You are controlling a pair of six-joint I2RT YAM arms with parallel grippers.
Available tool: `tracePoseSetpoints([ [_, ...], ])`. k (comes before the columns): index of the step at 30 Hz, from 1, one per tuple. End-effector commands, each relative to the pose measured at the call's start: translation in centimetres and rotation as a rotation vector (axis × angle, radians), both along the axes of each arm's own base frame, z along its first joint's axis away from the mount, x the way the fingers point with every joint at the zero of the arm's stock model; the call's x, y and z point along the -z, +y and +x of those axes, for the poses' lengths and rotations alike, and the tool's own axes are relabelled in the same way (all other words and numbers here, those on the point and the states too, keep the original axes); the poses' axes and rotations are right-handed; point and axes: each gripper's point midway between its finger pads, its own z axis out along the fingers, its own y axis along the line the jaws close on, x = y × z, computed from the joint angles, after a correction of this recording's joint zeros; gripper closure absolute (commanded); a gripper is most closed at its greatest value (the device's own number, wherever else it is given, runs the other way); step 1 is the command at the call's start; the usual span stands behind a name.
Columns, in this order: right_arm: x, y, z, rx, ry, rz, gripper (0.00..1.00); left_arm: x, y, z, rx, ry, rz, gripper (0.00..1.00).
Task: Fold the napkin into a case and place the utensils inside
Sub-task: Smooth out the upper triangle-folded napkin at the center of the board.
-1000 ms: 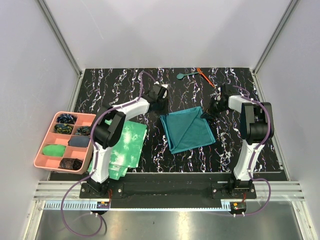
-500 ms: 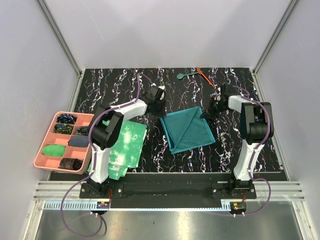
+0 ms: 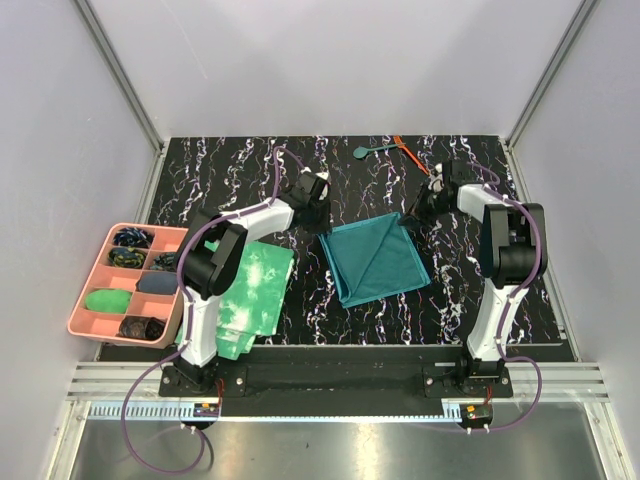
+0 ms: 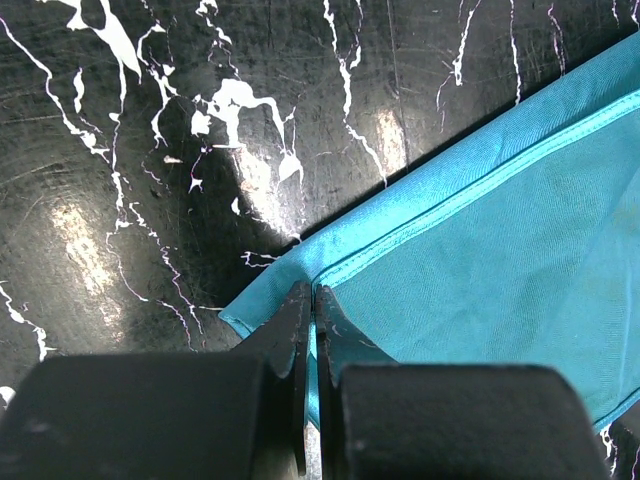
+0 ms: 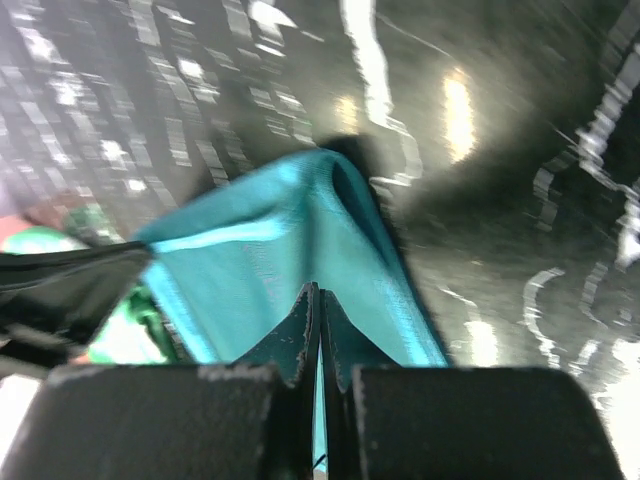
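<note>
Marble table [image 3: 250, 170], I see napkin [image 3: 378, 262] folded near-square, far edge slanting farther at right. Left claw [image 4: 312, 300] pinching far-left corner, right claw [image 5: 319, 300] shut and empty near far-right corner.

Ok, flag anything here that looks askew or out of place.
The napkin lies rotated, not square to the table edges, its right far corner lifted. The left pincer is shut on a far corner, the right pincer is shut on nothing, just over the cloth. The tie-dye cloth by the left arm seems to overhang the near table edge. Nothing looks spilled or damaged.
</note>
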Motion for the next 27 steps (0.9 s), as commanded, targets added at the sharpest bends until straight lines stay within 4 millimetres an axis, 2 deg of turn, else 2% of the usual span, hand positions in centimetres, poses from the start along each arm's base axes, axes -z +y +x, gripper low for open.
tracePoseSetpoints([
  [1,-6.0,1.3,3.0,-0.021,-0.144,0.094,1.00,-2.1,-0.4,1.2,-0.017,-0.069,-0.037,1.00],
  [3,-6.1,1.9,3.2,-0.038,-0.141,0.132,1.00,-2.0,-0.3,1.2,-0.017,-0.068,-0.036,1.00],
  [12,-4.2,3.9,4.7,-0.065,-0.136,0.238,1.00,-1.9,-0.5,1.4,-0.018,-0.065,-0.040,1.00],
  [13,-3.6,4.1,4.8,-0.066,-0.124,0.245,1.00,-1.8,-0.5,1.4,-0.018,-0.064,-0.039,1.00],
  [20,-1.1,3.8,5.2,-0.065,-0.101,0.226,1.00,-1.3,-0.3,1.3,-0.020,-0.056,-0.029,1.00],
  [27,1.7,2.3,5.5,-0.046,-0.072,0.203,1.00,-1.0,0.1,1.3,-0.020,-0.054,-0.019,1.00],
])
